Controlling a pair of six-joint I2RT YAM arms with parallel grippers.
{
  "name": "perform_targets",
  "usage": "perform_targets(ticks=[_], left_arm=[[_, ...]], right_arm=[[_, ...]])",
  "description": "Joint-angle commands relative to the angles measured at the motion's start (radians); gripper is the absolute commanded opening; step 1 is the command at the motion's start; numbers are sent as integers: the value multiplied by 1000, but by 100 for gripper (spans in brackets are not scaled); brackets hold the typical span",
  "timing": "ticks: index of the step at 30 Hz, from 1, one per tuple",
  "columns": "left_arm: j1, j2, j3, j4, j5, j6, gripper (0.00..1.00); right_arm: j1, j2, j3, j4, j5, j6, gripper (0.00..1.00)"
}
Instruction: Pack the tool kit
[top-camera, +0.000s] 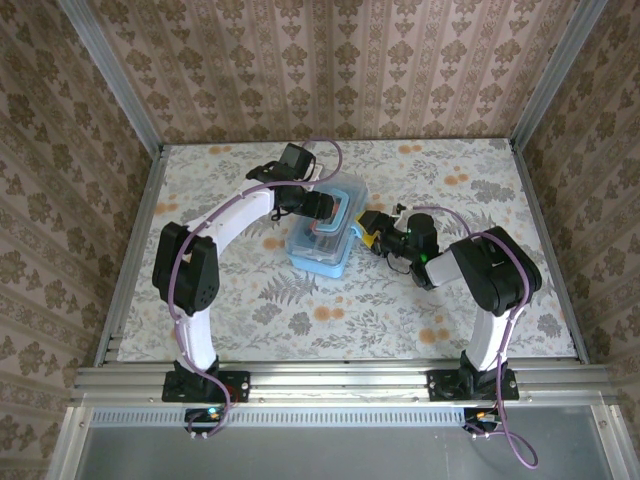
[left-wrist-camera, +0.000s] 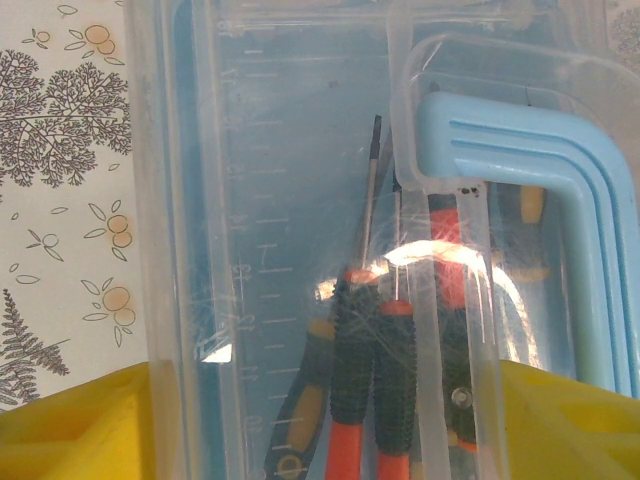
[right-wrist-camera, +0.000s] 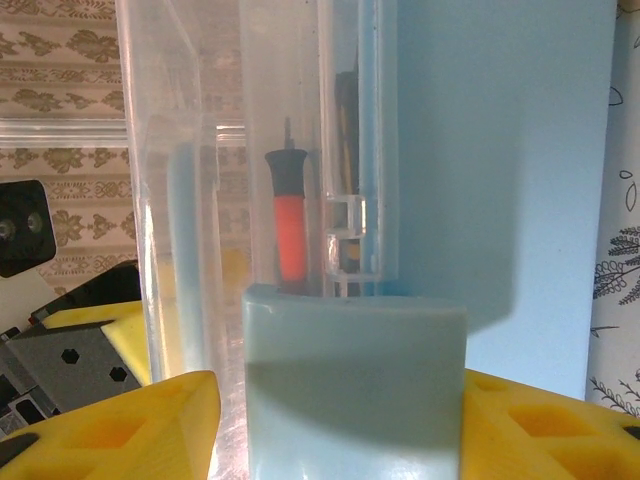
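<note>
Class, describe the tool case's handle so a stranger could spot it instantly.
Find the flowered table; near its middle lies a see-through light-blue case. Its handle is the pale-blue ridged band bent round a corner, opaque where the walls are clear and the screwdrivers inside orange and black.

Blue tool kit case (top-camera: 320, 255) on floral table (top-camera: 250, 300), left pincer (top-camera: 335, 210) over it, right pincer (top-camera: 366, 232) beside it

Lower ends of screwdriver handles (left-wrist-camera: 395, 400) past the bottom edge.
</note>
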Motion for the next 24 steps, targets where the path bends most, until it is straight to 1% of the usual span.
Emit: perform_targets(ticks=[1, 9, 24], left_arm=[[-20, 121, -67, -149, 104, -24, 35], [-20, 121, -67, -149, 104, -24, 35], [-20, 118, -66, -149, 105, -23, 35]], right_arm=[[-3, -25, -10, 39, 16, -5, 56], [-5, -12, 3, 31, 2, -6, 52], [-6, 51, 8, 31, 5, -12, 51]])
